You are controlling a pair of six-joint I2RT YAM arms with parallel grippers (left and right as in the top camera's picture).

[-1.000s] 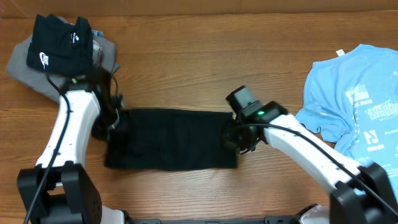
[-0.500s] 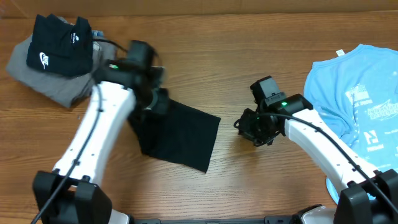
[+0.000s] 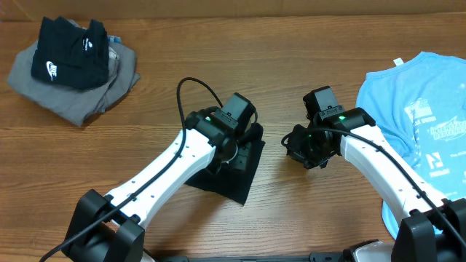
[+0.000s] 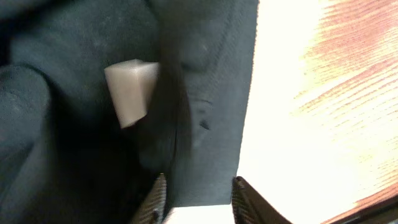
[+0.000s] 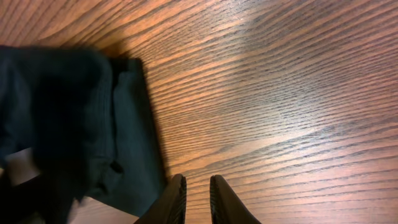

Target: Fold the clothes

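Note:
The black T-shirt lies folded into a small tilted bundle at the table's middle. My left gripper is raised over its upper right part. In the left wrist view the jaws of the left gripper stand apart, with a flat edge of the T-shirt lying between them and its white neck label showing beyond. My right gripper hovers just right of the bundle. The right gripper shows only a narrow gap with bare wood in it, and the T-shirt lies to its left.
A smaller black garment with a white swoosh rests on a grey folded garment at the back left. A light blue printed T-shirt is spread at the right edge. A black cable loops above the left arm.
My left arm has swung right, carrying the shirt's left half over onto its right half, and its jaws have come apart. My right gripper has left the shirt's right edge and drawn back slightly.

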